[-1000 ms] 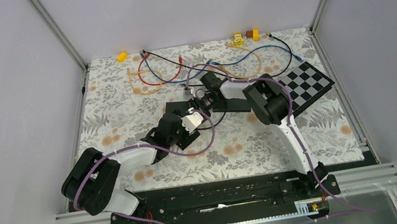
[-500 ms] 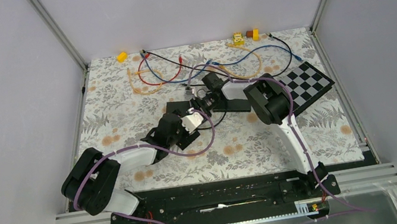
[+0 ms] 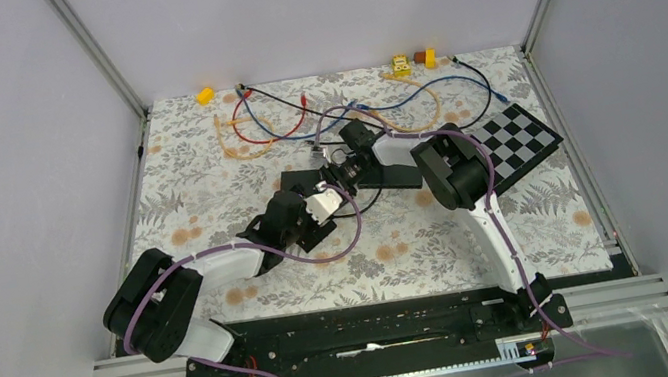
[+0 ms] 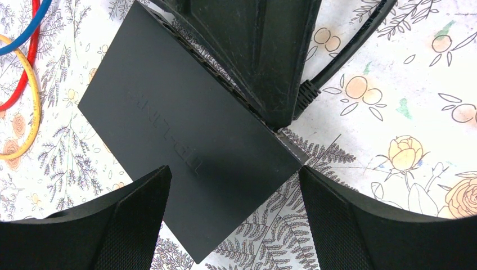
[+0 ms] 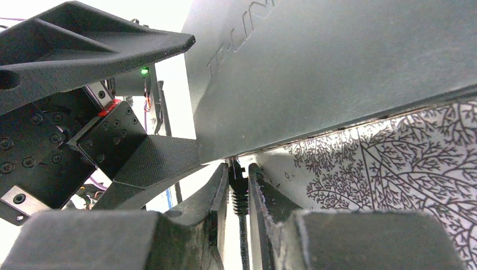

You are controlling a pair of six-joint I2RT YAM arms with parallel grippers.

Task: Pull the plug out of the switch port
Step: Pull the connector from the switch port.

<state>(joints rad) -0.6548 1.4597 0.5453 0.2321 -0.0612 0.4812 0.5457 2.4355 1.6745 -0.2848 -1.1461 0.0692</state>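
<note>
Top view first: both arms meet mid-frame over the black switch [image 3: 299,178] on the flowered table [image 3: 205,168]. The left hand [image 3: 322,200] reaches in from lower left and the right hand [image 3: 339,163] from the right. (The plug is too small to pick out here.)

Left wrist view: the left hand is spread wide, one finger in each bottom corner of the frame, set around the switch's near end. I can't tell whether it presses on the case or holds it. The plug [image 4: 305,95] sits at the switch's right edge, and its black cord [image 4: 351,48] runs off to the upper right.

Right wrist view, bottom centre: the right hand is pinched on the plug just where it enters the switch.

So the grip looks made and the pull not yet done. Next comes a straight draw back along the cord's line, probably with the left hand steadying the switch.
</note>
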